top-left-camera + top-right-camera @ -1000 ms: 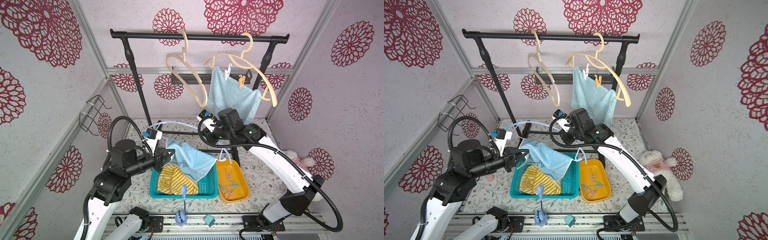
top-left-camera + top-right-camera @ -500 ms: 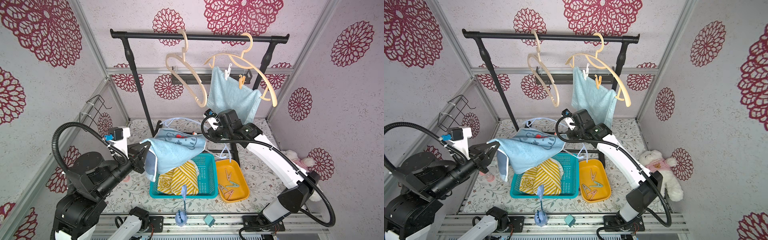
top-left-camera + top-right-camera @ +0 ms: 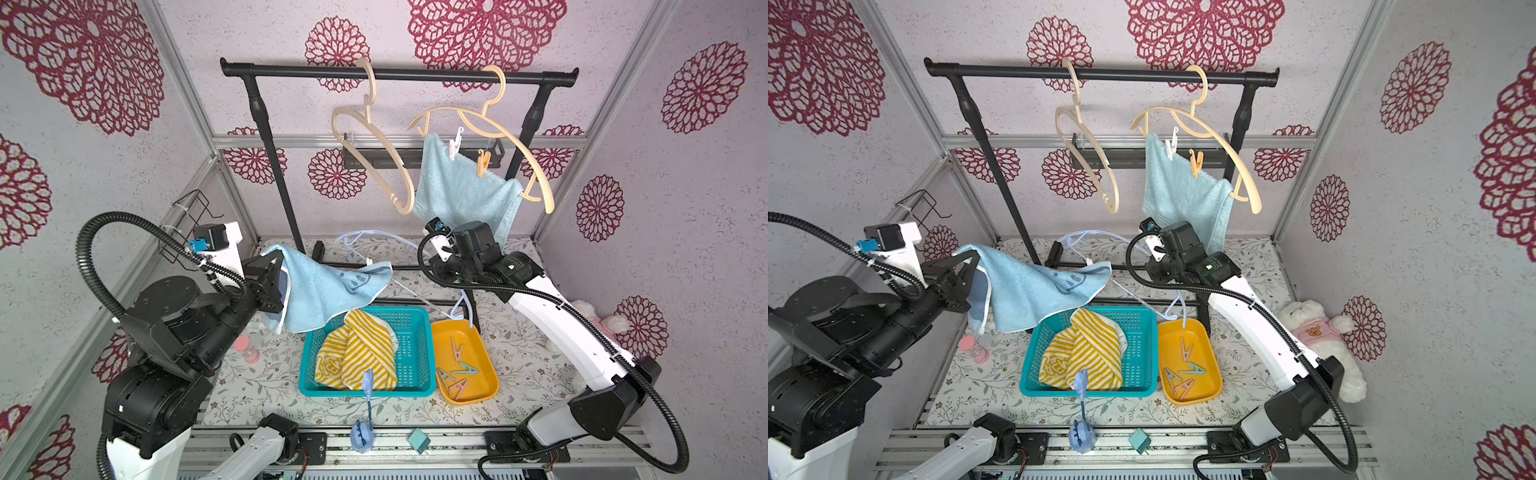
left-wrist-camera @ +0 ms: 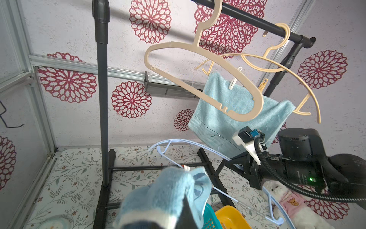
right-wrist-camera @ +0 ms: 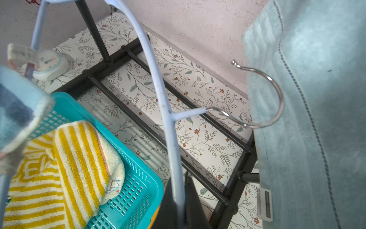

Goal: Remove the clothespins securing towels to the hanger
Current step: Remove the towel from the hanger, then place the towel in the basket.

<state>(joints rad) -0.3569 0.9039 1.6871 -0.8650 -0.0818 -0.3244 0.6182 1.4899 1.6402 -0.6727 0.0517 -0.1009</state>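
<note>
The left arm (image 3: 183,324) is standing raised over the table's (image 3: 257,382) left edge, with its forearm reaching level toward the middle. The left gripper (image 3: 971,270) is pinching shut on a corner of the lettered blue towel (image 3: 328,291). The right arm (image 3: 557,328) is leaning from the front right corner toward the back, with the right gripper (image 5: 179,196) clamping the pale blue hanger (image 5: 158,83).

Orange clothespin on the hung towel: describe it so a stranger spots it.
On the black rail, one beige hanger carries a plain blue towel. Two clip its top edge: the white clothespin and, lower along it, the orange clothespin.
</note>
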